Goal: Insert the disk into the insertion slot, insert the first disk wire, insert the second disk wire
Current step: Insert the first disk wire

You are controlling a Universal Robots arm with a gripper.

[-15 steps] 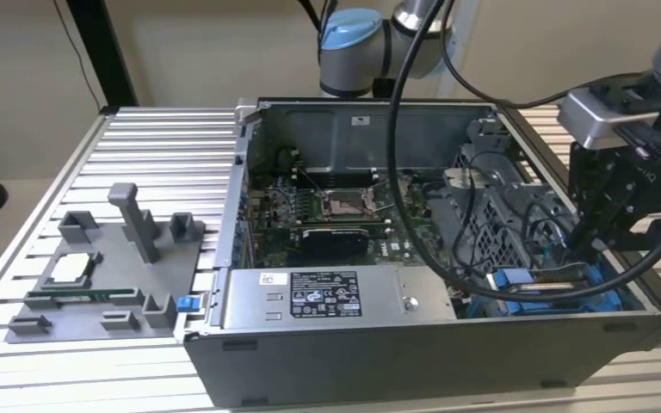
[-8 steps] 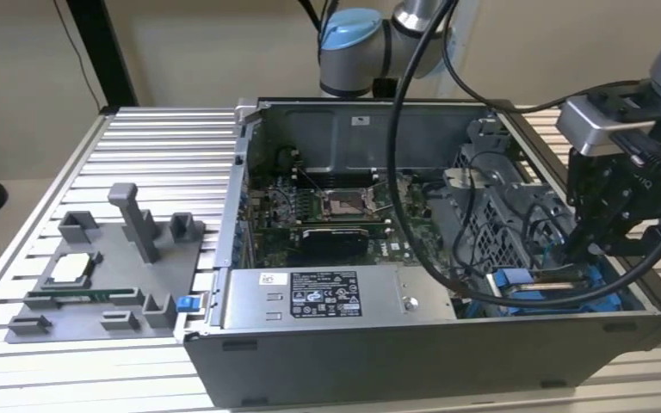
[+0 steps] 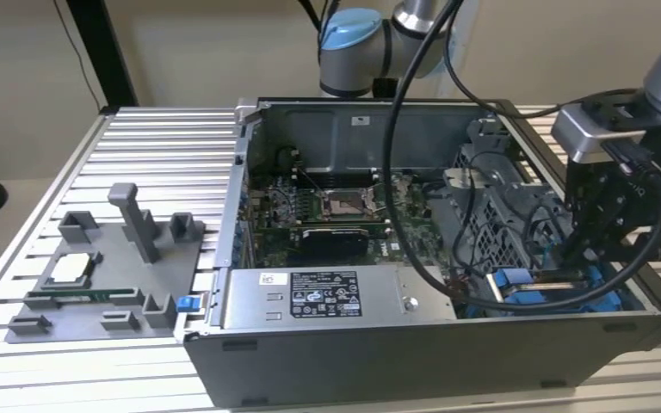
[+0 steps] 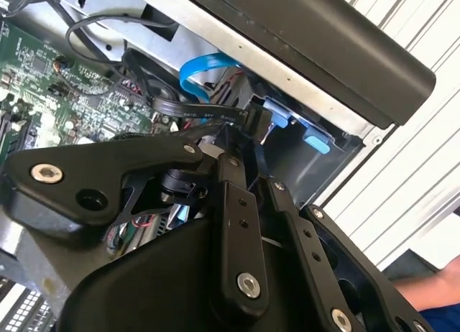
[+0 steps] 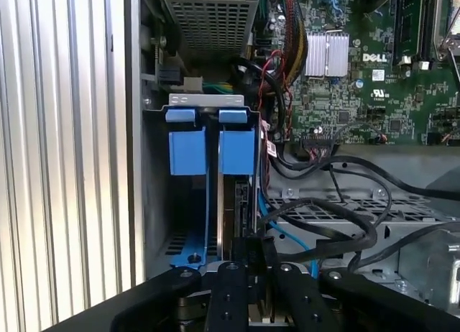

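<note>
Open case (image 3: pixel 423 361): fingers' (image 5: pixel 231 285) wire (image 4: pixel 215 115) by disk (image 5: pixel 243 206)

You only get in through the open top of the case (image 3: pixel 423 361). The insertion slot (image 5: pixel 208 149) hugs the side wall (image 5: pixel 136 203), and black cables (image 5: pixel 338 228) loop just beside it.

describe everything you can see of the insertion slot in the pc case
The insertion slot is a grey metal bay in a corner of the open computer case, along the same wall as the power-supply box. The claw hangs at one end; at the other are two bright blue plastic tabs with a panel under each, and a blue rail runs along the floor. A dark flat piece stands on edge inside. Beside it lie black cables.
</note>
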